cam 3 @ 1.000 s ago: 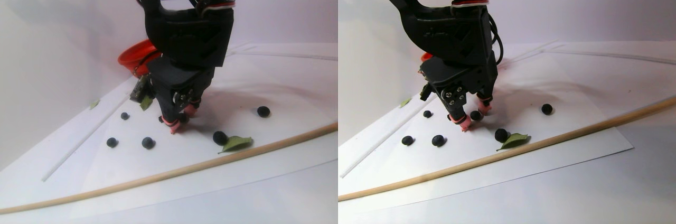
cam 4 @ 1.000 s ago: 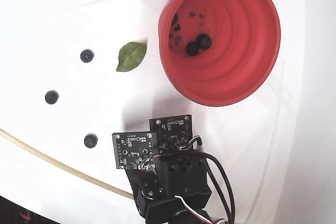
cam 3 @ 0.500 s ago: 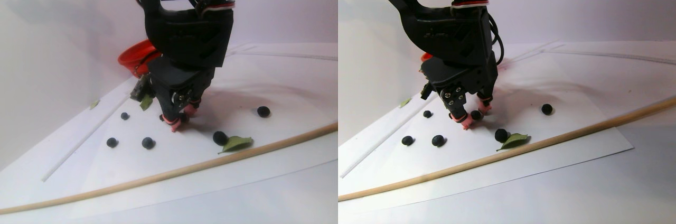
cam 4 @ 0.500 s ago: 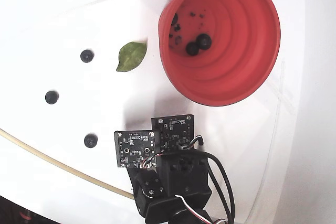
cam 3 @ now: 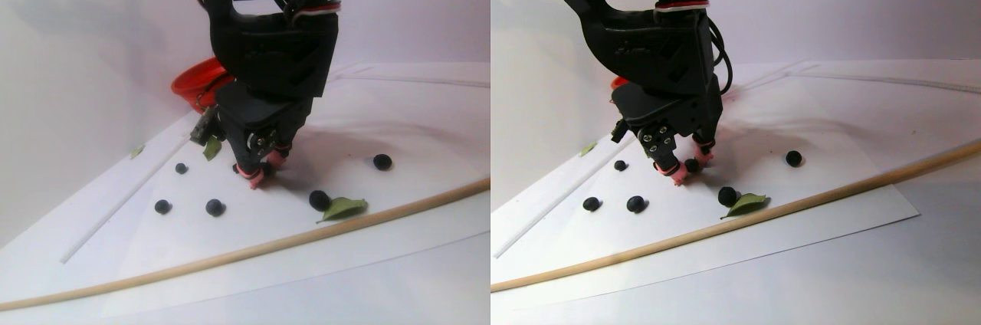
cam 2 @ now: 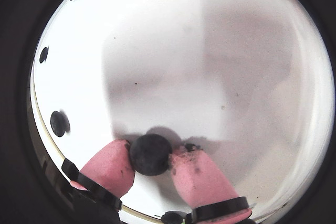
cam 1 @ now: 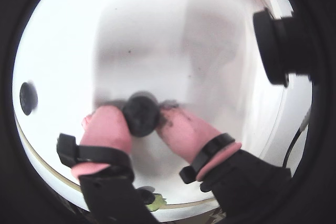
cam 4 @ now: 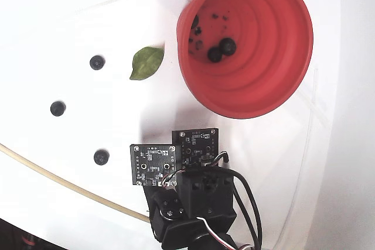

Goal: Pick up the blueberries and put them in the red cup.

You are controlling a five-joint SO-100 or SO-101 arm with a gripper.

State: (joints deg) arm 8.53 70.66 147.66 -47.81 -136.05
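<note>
One at a time, by the look of it. Holds a single blueberry (cam 1: 140, 114) in the gripper (cam 2: 150, 157), pinched narrow between the pink fingertips (cam 1: 107, 127) across its widest part, as seen in both wrist views. Sits low over the white sheet (cam 3: 253, 225) in the stereo pair view. Cannot tell whether lifted clear or resting on it.

Counts at least two blueberries (cam 4: 227, 45) already inside the red cup (cam 4: 275, 57), which lies close to the desk's top edge in the fixed view, toward the top right corner. Shows three loose berries (cam 4: 57, 108) toward the left edge there, well apart from one another, and a green leaf (cam 4: 146, 62) just beside the cup. Shows five loose in the stereo pair view, spread between the arm and the wooden rod (cam 3: 230, 252) along the near edge.

Judged light, round and thin-skinned, so apt to roll at a nudge and to bruise or burst under a hard squeeze. Dark smudges on one fingertip hint at juice and a slicker hold. Best taken across the middle, pads square on opposite sides, with just enough pressure to stop slipping. Would likely squirt out sideways if pinched off centre. Calls for a level, unhurried carry toward the cup's rim.
</note>
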